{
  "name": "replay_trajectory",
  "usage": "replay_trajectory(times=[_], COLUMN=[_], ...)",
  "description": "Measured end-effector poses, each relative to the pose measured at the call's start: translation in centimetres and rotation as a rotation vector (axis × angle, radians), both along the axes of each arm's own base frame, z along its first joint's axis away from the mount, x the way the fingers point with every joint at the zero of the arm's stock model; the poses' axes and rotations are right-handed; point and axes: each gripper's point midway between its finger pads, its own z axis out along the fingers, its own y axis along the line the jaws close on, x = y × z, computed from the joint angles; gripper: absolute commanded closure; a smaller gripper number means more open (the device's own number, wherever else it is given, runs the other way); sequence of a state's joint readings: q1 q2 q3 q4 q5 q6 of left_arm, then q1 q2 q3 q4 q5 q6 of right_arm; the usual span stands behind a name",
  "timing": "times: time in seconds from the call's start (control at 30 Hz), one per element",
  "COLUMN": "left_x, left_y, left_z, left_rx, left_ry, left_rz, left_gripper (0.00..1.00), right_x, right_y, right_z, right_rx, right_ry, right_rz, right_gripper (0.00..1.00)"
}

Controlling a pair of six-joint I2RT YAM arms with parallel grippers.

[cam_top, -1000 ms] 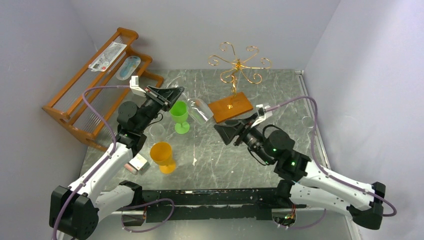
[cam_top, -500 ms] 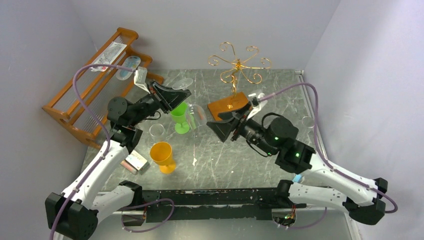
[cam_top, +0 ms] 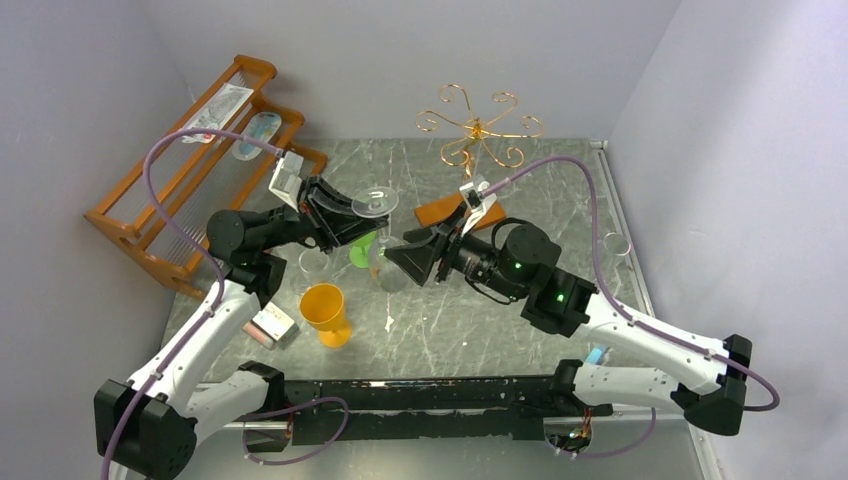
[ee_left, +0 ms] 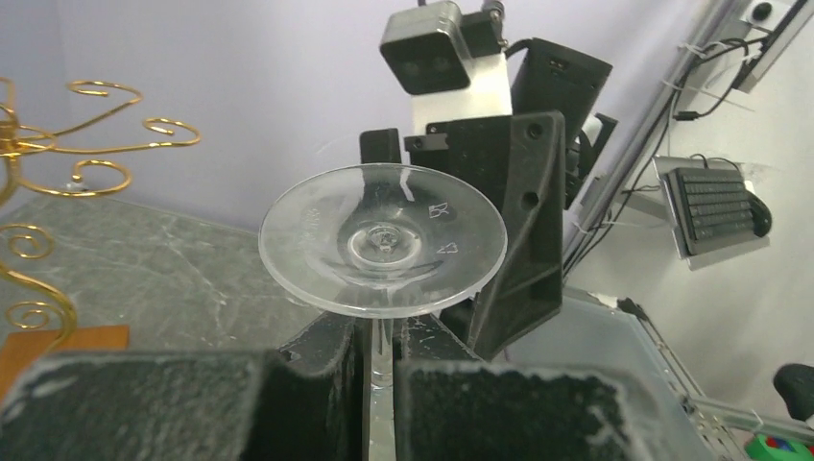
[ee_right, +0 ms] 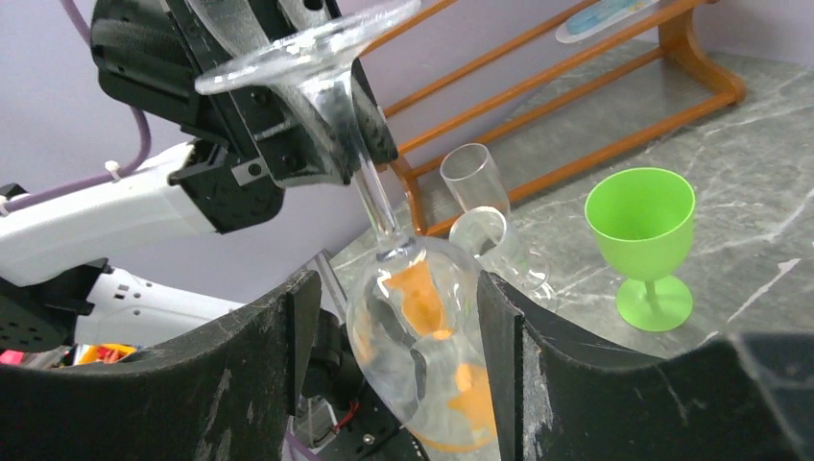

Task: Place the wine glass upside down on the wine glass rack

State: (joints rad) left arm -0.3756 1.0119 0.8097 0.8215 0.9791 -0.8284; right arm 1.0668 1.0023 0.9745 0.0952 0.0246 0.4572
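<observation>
The clear wine glass (cam_top: pixel 376 204) hangs foot up, bowl down, above the table's middle. My left gripper (cam_top: pixel 360 218) is shut on its stem just under the foot; the left wrist view shows the stem pinched between the pads (ee_left: pixel 389 336) below the round foot (ee_left: pixel 384 240). My right gripper (cam_top: pixel 393 262) is open, its jaws on either side of the bowl (ee_right: pixel 422 327), with a gap on one side. The gold wire wine glass rack (cam_top: pixel 478 125) stands at the back, behind both grippers, its wooden base partly hidden by the right arm. Its curls show in the left wrist view (ee_left: pixel 58 163).
A green goblet (cam_top: pixel 357 252) stands just behind the glass, and an orange goblet (cam_top: pixel 325 312) and a small clear tumbler (cam_top: pixel 313 262) stand to its left. A small box (cam_top: pixel 272 327) lies near the left arm. The orange-brown slatted shelf (cam_top: pixel 190 170) lines the left side.
My left gripper has lifted the glass and turned it from lying tilted to foot up. My right gripper has moved left and now brackets the bowl.
</observation>
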Motion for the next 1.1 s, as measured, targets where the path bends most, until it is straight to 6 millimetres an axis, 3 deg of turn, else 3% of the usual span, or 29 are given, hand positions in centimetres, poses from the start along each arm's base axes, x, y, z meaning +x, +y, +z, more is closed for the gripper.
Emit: replay_trajectory(times=[0.6,0.87,1.1], left_x=[-1.3,-1.3,-0.3], left_y=[-0.2,-0.3,-0.5], left_z=[-0.8,-0.8,-1.2], left_rx=[0.038,0.059,0.079], left_ry=[-0.004,0.015,0.056], left_rz=[-0.036,-0.032,-0.008], left_gripper=[0.95,0.95,0.95], right_x=[0.1,0.1,0.8], right_y=[2.7,3.2,3.0], right_z=[0.2,0.2,0.0], right_rx=[0.028,0.017,0.004], right_ry=[-0.074,-0.132,-0.184], right_rz=[0.075,0.100,0.067], right_gripper=[0.75,0.80,0.73])
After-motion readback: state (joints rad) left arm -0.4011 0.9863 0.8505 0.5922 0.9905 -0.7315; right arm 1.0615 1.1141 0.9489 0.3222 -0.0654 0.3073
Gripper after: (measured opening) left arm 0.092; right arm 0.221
